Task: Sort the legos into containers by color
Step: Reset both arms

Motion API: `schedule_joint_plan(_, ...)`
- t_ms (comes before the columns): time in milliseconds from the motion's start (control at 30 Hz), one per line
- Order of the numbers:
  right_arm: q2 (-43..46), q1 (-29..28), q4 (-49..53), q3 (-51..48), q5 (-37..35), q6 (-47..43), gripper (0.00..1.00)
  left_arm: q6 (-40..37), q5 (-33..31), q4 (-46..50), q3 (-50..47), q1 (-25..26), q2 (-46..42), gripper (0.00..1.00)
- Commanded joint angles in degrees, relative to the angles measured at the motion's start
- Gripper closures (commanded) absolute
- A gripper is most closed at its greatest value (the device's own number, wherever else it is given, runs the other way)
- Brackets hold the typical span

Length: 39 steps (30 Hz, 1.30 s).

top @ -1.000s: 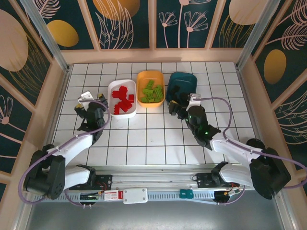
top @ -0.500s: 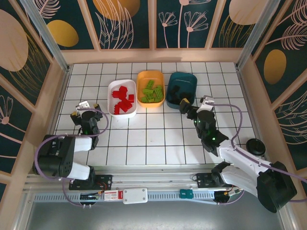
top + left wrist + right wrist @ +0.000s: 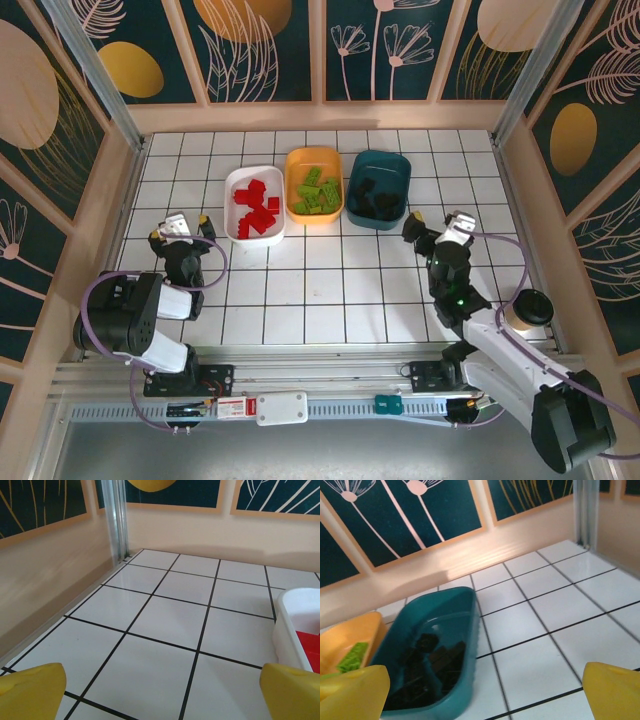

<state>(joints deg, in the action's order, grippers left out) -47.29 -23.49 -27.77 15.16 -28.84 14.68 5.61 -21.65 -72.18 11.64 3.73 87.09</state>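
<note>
The right arm is moving toward the table's (image 3: 330, 285) right edge. The right fingers (image 3: 612, 690) are drawing away from the teal tray (image 3: 380, 157). They and the left fingers (image 3: 30, 692) are spread wide, gripping nothing. Red legos (image 3: 256, 205) are lying in the white tray (image 3: 232, 180), lime green legos (image 3: 316, 190) in the orange tray (image 3: 312, 153), black legos (image 3: 372, 198) in the teal.

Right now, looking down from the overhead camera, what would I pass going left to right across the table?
left claw → white tray → orange tray → teal tray → right claw
</note>
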Motion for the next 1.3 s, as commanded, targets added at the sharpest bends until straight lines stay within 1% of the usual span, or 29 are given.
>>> schedule_joint_plan(0, 0.64, 3.41, -10.83, -3.26, -3.57, -9.06, 0.01, 0.72, -0.55, -3.41, 0.65, -0.3, 0.03, 0.01)
schedule_joint_plan(33, 0.48, 6.06, -12.11, -4.01, -2.86, -9.53, 0.01, 0.71, -0.54, -3.28, 0.62, -0.33, 0.01, 0.01)
schedule_joint_plan(100, -0.17, 11.61, -15.27, -6.01, 2.83, -11.43, 0.01, 0.7, -0.58, -3.32, 0.64, -0.31, -0.07, 0.01)
schedule_joint_plan(133, -1.42, 14.53, -19.0, -7.76, 5.46, -11.12, 0.01, 0.71, -0.56, -3.32, 0.67, -0.3, 0.02, 0.01)
schedule_joint_plan(167, -3.36, 17.17, -22.68, -9.3, 7.89, -10.39, 0.01, 0.71, -0.54, -3.33, 0.67, -0.3, -0.06, 0.01)
schedule_joint_plan(233, -8.78, 20.66, -29.25, -10.62, 10.93, -10.62, 0.01, 0.68, -0.54, -3.32, 0.67, -0.3, 0.01, 0.01)
schedule_joint_plan(300, -14.84, 23.22, -38.18, -11.74, 17.23, -10.67, 0.01, 0.66, -0.58, -3.32, 0.67, -0.3, 0.08, 0.01)
schedule_joint_plan(367, -22.29, 23.69, -47.64, -11.9, 20.94, -10.88, 0.01, 0.64, -0.57, -3.32, 0.67, -0.31, -0.01, 0.01)
schedule_joint_plan(400, -25.57, 23.54, -48.96, -10.87, 22.02, -12.77, 0.01, 0.64, -0.59, -3.33, 0.63, -0.34, 0.01, 0.01)
schedule_joint_plan(500, -35.07, 23.62, -51.89, -7.94, 22.04, -13.11, 0.01, 0.77, -0.47, -3.32, 0.67, -0.3, -0.05, 0.01)
schedule_joint_plan(600, -44.11, 23.56, -61.61, -7.75, 22.98, -14.11, 0.01, 0.7, -0.55, -3.32, 0.65, -0.29, 0.01, 0.01)
schedule_joint_plan(667, -41.85, 24.48, -50.73, -4.61, 23.85, -12.52, 0.01, 0.65, -0.58, -3.3, 0.62, -0.3, -0.02, 0.01)
schedule_joint_plan(800, -42.77, 24.81, -51.76, -3.99, 23.66, -12.35, 0.01, 0.65, -0.54, -3.3, 0.67, -0.3, 0.02, 0.01)
schedule_joint_plan(933, -42.83, 24.18, -52.46, -4.37, 20.84, -12.27, 0.01, 0.66, -0.53, -3.29, 0.67, -0.3, 0.0, 0.01)
schedule_joint_plan(1267, -42.8, 24.11, -52.34, -4.41, 20.86, -12.17, 0.01, 0.63, -0.59, -3.14, 0.84, -0.3, 0.1, 0.01)
